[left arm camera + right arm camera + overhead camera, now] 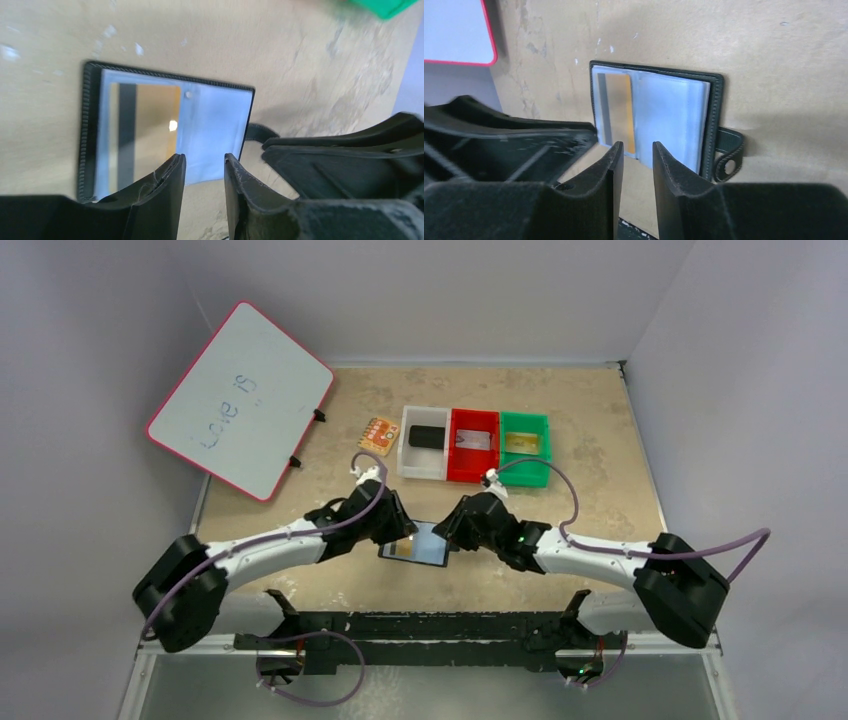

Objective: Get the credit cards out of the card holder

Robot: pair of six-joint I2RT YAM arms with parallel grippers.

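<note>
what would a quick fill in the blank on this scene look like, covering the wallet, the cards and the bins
1. The card holder lies ___ on the table, pale inner faces up.
2. A gold-tan card with a dark stripe sits ___ the card holder.
3. The red bin stands between the white bin and the ___ one.
4. The black block lies in the ___ bin.

Missing words: open; inside; green; white.
</note>
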